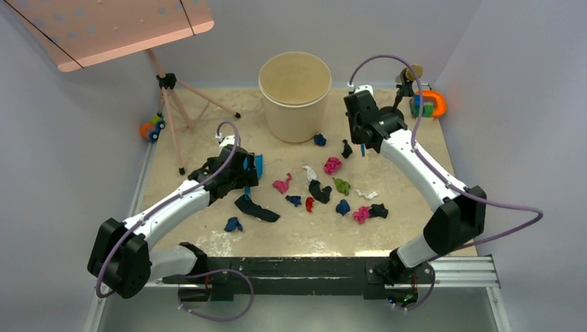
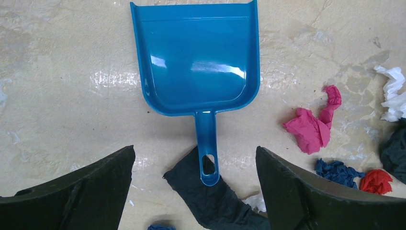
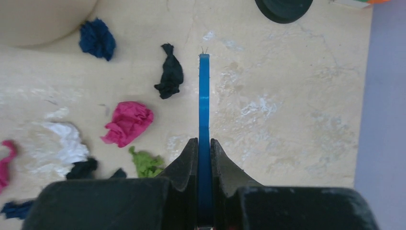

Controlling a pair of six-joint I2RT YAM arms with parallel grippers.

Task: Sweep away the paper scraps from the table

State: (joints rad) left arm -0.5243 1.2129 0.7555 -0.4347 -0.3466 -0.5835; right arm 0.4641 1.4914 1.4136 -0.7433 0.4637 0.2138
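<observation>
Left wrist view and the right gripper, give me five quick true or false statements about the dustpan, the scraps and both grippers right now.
1. The dustpan holds no scraps. True.
2. The left gripper is shut on the handle. False: its jaws stand wide open on either side of the handle, not touching it.
3. The right gripper is shut on a thin blue brush. True.
4. The pink scrap lies inside the dustpan. False: it lies on the table, to the right of the pan in the left wrist view.
5. The handle's end lies over a dark scrap. True.
</observation>
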